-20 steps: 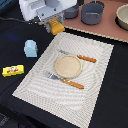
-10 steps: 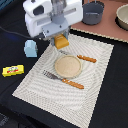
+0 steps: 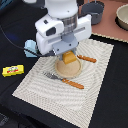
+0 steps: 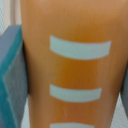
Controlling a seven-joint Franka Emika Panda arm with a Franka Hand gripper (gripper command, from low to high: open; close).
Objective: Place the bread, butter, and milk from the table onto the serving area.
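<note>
My gripper point(image 3: 68, 55) is shut on the bread point(image 3: 69, 59), a golden-orange loaf, and holds it just above the far edge of the round tan plate point(image 3: 74, 74) on the serving area point(image 3: 95, 85). In the wrist view the bread point(image 4: 75, 65) fills the frame, with pale scored marks, between dark finger pads point(image 4: 10, 70). The pale-blue milk carton point(image 3: 31, 48) stands on the black table point(image 3: 12, 30) by the mat's edge, partly hidden behind the gripper body. The yellow butter packet point(image 3: 13, 70) lies on the table at the exterior view's left.
An orange-handled fork point(image 3: 64, 80) and knife point(image 3: 87, 59) flank the plate. A pinkish-brown board point(image 3: 110, 25) at the back bears a grey pot point(image 3: 94, 9) and a bowl point(image 3: 122, 16).
The gripper has carried the bread from the back of the mat toward the plate and lower. Milk and butter have not moved.
</note>
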